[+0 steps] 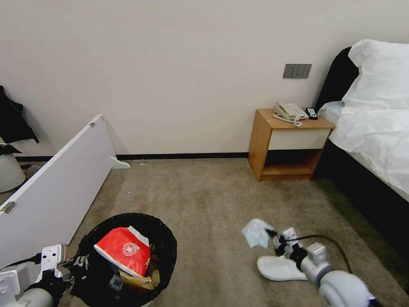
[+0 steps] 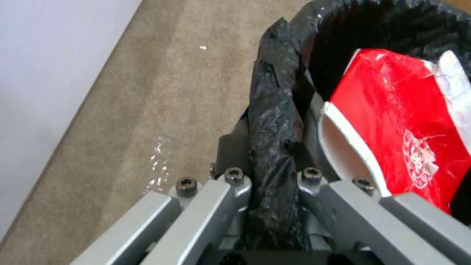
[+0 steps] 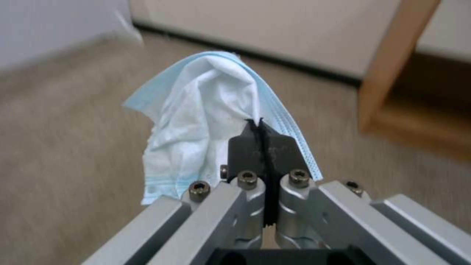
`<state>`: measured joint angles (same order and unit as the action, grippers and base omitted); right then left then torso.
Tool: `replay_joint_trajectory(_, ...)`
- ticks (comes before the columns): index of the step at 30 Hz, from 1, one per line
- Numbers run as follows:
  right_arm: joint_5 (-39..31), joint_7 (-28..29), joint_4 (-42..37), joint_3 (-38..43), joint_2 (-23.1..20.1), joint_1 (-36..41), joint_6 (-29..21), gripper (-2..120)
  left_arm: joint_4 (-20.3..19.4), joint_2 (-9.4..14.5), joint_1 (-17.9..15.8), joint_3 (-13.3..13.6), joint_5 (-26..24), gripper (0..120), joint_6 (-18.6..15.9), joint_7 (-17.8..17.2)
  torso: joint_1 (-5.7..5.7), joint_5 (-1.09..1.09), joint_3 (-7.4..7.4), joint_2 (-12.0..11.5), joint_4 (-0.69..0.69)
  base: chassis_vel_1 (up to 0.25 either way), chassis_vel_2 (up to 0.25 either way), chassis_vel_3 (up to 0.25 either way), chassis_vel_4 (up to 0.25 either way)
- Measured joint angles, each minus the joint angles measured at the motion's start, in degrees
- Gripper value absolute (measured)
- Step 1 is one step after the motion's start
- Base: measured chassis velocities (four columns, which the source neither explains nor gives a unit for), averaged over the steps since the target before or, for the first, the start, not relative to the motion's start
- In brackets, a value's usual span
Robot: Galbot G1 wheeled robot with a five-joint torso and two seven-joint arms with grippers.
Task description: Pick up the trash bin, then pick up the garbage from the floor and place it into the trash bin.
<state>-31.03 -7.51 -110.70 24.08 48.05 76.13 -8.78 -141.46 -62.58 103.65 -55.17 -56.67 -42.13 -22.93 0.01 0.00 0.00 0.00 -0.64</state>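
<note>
Down at the lower left of my head view, my left tool [image 1: 79,262] is clamped on the rim of the trash bin [image 1: 164,238], pinching the black bag liner [image 2: 275,121] that folds over the edge. From the left wrist view I can see the fingers [image 2: 230,151] squeezed on either side of that bunched-up plastic. Sitting inside the bin is a red-white packet [image 1: 123,251], tilted up, with a crumpled brown paper bag [image 1: 140,281] tucked under it.

Over on the right, my right tool [image 1: 272,234] is closed on a pale-blue tissue [image 1: 257,232], which looks like it could be a face mask. In the right wrist view the dark pads [image 3: 245,145] are pressed together on one edge of it, and the rest of it [image 3: 206,121] sticks out past the tips. It's held up off the floor [image 1: 213,200], well apart from the bin.

One white slipper [image 1: 279,267] lies on the carpet right beside my right arm. Further back there's a wooden nightstand [image 1: 289,145] with a phone [image 1: 290,111] on it, next to the bed [image 1: 375,128], and a white panel [image 1: 55,187] leaning along the left side.
</note>
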Motion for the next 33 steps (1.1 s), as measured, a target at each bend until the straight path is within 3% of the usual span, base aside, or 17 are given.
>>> replay_joint_trajectory(5,-5.98,-2.30,-9.41,2.79,-2.60,-0.38,1.83,0,0.16,0.02,-0.01,0.45,0.21,4,0.00,0.03,0.00,0.00,0.00,0.00,0.01,0.000,0.000,0.000,0.000)
replay_joint_trajectory(13,-13.49,-4.49,-14.91,1.01,-5.19,-6.94,2.86,0,0.16,-0.09,0.26,0.79,0.53,4,0.00,0.05,0.00,0.00,0.00,0.00,0.01,0.000,0.000,0.000,0.000)
replay_joint_trajectory(15,-17.64,-5.37,-16.57,-3.56,-7.38,-13.04,3.08,0,0.15,-0.18,0.35,0.80,0.57,4,0.00,0.05,0.00,-0.01,0.00,0.00,0.02,0.000,0.000,0.000,0.000)
replay_joint_trajectory(20,-18.72,-6.35,-16.82,-11.25,-8.93,-18.66,3.13,0,-0.02,-0.16,0.37,0.57,0.37,4,0.00,0.06,0.00,-0.01,0.00,0.00,-0.01,0.000,0.000,0.000,0.000)
replay_joint_trajectory(25,-19.37,-7.06,-15.23,-23.50,-6.79,-28.73,3.23,0,-0.41,-0.08,0.60,0.20,0.12,4,-0.01,0.06,0.00,0.00,0.00,0.00,0.02,0.000,0.000,0.000,0.000)
replay_joint_trajectory(33,-20.36,-6.90,-12.90,-35.16,-2.93,-39.08,2.86,0,-0.50,0.00,0.39,0.22,0.07,4,-0.01,-0.02,0.00,-0.01,0.00,0.00,0.01,0.000,0.000,0.000,0.000)
